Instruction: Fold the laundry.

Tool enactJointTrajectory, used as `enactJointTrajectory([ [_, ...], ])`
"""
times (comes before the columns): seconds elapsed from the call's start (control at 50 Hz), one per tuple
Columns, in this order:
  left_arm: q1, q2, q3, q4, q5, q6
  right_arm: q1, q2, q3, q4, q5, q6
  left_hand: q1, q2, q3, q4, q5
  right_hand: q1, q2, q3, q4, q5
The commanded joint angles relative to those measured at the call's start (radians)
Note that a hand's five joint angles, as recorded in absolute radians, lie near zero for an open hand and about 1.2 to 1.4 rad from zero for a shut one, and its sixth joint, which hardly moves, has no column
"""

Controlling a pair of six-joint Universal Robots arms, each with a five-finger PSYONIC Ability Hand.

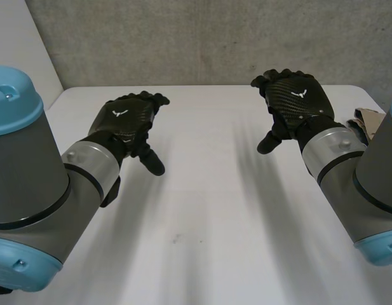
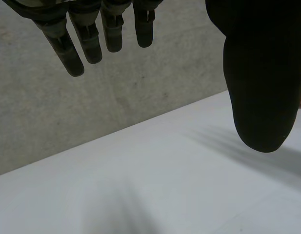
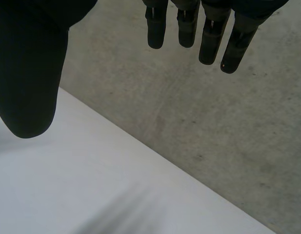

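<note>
as left hand (image 1: 126, 121) and right hand (image 1: 296, 101) hover slack-fingered, cloth (image 1: 371, 121) lies beside right arm (image 1: 377, 171).

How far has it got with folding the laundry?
Nothing looks folded yet. Both the left hand and the right hand are open over the white table, holding nothing. A beige cloth lies at the table's right edge beside the right arm; fetching and folding it remain.
</note>
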Motion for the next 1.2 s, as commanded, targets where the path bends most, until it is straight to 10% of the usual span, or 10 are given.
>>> enactJointTrajectory([
  [0.02,0.019,0.016,-0.018,0.011,-0.053,0.001,0.002,0.004,0.01,-0.028,0.065,-0.006,-0.015,-0.028,-0.034,-0.028,-0.047,-0.027,-0.042,-0.039,-0.056,-0.066],
  [0.52,0.156,0.026,-0.015,0.014,0.084,-0.002,-0.006,-0.002,0.001,-0.025,0.064,-0.004,-0.012,-0.024,-0.03,-0.024,-0.043,-0.027,-0.042,-0.039,-0.056,-0.066],
  [1.2,0.074,0.036,0.014,0.135,0.069,-0.002,0.066,-0.005,-0.142,0.144,0.034,-0.081,-0.015,-0.028,-0.034,-0.028,-0.047,-0.027,-0.042,-0.039,-0.056,-0.066],
])
